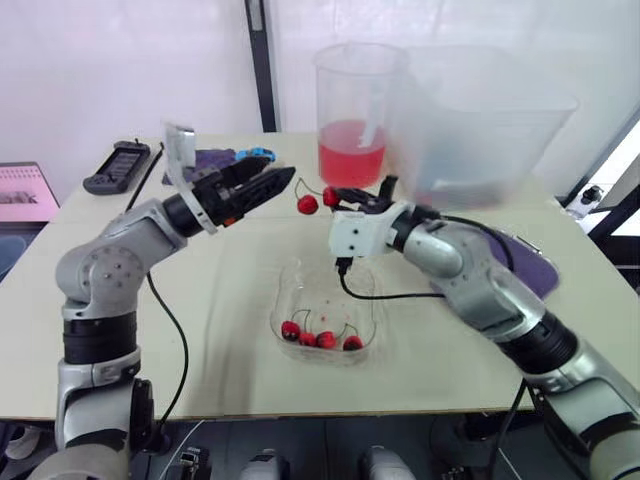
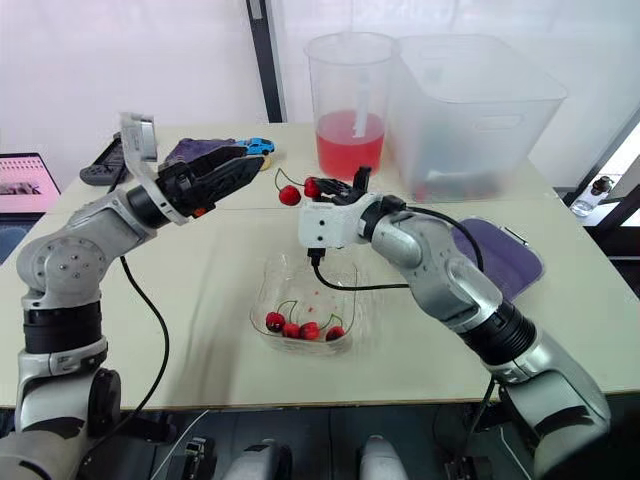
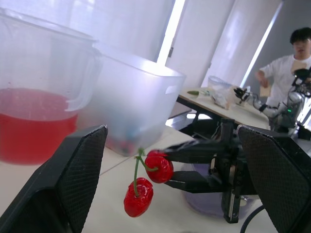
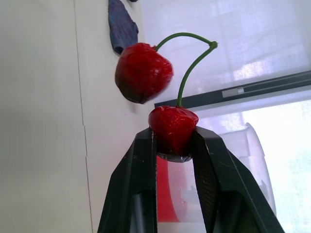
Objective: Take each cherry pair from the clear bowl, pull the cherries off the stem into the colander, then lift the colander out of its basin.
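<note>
One cherry (image 4: 172, 127) pinched in right claw (image 1: 338, 197), twin (image 4: 143, 73) hanging free.

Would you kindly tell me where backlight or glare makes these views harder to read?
Right wrist view: the bright window glares behind the cherry pair, which looks shaded on one side. Left wrist view: tall window strips blaze in the background. Eye views: even light, with the white backdrop bright behind the pitcher.

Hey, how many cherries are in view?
6 cherries. Two share a stem: one in the right gripper, one dangling beside it. Four lie in the bowl. Others may sit hidden in the basin.
</note>
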Available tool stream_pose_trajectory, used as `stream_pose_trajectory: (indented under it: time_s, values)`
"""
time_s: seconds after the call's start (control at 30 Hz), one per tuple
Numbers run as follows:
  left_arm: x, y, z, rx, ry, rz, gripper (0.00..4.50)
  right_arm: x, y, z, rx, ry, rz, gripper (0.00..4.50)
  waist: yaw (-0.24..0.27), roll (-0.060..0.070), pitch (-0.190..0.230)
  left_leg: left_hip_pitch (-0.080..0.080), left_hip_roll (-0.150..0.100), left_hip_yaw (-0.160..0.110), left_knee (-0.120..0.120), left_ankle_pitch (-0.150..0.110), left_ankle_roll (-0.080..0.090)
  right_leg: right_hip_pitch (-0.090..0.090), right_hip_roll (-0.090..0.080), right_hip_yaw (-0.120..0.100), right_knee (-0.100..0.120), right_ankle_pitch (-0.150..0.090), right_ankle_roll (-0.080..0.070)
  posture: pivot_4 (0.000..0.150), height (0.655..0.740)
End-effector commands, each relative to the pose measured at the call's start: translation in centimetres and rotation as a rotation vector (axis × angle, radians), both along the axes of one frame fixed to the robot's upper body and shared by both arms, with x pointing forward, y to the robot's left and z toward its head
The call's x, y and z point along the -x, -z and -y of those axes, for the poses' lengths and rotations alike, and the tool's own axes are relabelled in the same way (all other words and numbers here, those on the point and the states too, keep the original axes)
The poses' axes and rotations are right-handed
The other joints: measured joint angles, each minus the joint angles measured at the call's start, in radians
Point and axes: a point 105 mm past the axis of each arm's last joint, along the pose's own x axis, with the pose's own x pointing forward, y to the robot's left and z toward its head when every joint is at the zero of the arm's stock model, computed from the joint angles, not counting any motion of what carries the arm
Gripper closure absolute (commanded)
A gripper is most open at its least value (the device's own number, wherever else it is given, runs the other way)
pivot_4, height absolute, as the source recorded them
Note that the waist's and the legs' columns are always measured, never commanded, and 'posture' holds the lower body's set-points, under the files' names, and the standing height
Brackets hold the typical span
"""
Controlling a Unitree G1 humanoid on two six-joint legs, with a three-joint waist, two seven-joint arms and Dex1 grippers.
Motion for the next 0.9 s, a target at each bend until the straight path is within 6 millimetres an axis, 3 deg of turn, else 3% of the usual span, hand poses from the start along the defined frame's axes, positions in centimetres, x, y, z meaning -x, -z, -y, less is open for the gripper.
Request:
stream_pose_trajectory:
  time_s: [0.03, 0.17, 0.27, 0.37, 0.87, 0.9]
  values:
    - [-0.2, -1.1, 0.6, -0.077, -0.005, 0.071, 0.00, 0.9, -2.5, -0.3, -0.018, -0.020, 0.140, 3.81, 0.000, 0.000, 0.000, 0.000, 0.000, 0.000, 0.000, 0.000, 0.000, 0.000, 0.000, 0.000, 0.000, 0.000, 0.000, 0.150, 0.7337]
    - [-1.1, -0.6, 1.6, -0.138, -0.015, 0.049, 0.00, 1.0, -2.6, 0.0, 0.003, -0.003, 0.180, 3.81, 0.003, 0.000, 0.000, 0.000, 0.000, 0.000, 0.000, 0.000, 0.000, 0.001, 0.000, 0.000, 0.000, 0.000, 0.000, 0.150, 0.7337]
    - [-1.3, -0.8, 1.8, -0.121, -0.007, 0.039, 0.75, 1.0, -2.6, 0.1, 0.003, 0.002, 0.183, 3.82, 0.004, 0.000, 0.000, 0.000, 0.000, 0.001, 0.001, 0.000, 0.000, 0.001, 0.000, 0.000, 0.000, 0.000, 0.000, 0.150, 0.7337]
    - [-1.4, -0.7, 1.8, -0.125, 0.000, 0.031, 2.17, 1.0, -2.6, 0.1, 0.002, 0.007, 0.185, 3.82, 0.002, 0.000, 0.000, 0.000, 0.000, 0.000, 0.000, 0.000, 0.000, 0.001, 0.000, 0.000, 0.000, 0.000, 0.000, 0.150, 0.7337]
    - [-1.3, -1.0, 2.4, -0.099, 0.023, 0.029, 2.17, 1.2, -1.9, -0.3, 0.015, -0.006, 0.183, 3.82, 0.002, 0.000, 0.000, 0.000, 0.000, 0.000, 0.001, 0.000, -0.001, 0.001, 0.000, 0.000, 0.000, 0.000, 0.000, 0.150, 0.7337]
    - [-1.3, -0.9, 2.5, -0.102, 0.025, 0.027, 2.44, 1.1, -1.9, -0.4, 0.013, -0.005, 0.183, 3.82, 0.002, 0.000, 0.000, 0.000, 0.000, 0.000, 0.001, 0.000, -0.001, 0.001, 0.000, 0.000, 0.000, 0.000, 0.000, 0.150, 0.7337]
